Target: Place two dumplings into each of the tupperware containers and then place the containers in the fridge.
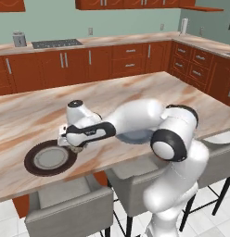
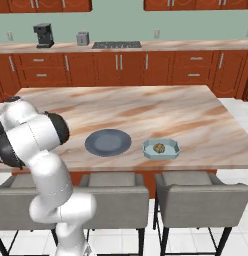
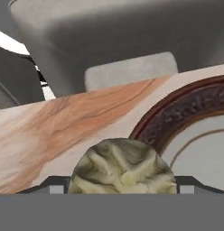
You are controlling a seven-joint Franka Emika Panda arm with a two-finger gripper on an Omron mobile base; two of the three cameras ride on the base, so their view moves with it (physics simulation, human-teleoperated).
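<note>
A pale, pleated dumpling fills the gap between my fingertips, and my gripper is shut on it. It sits just over the rim of the dark-rimmed plate. In the left base view my gripper hangs low at that plate's right edge, near the island's front. A pale blue tupperware container stands at the front right of the island with one dumpling inside. The fridge is out of view.
A round grey-blue plate lies between my arm and the container. Grey chairs line the island's near edge. Red-brown cabinets, a cooktop and a coffee machine run along the back wall.
</note>
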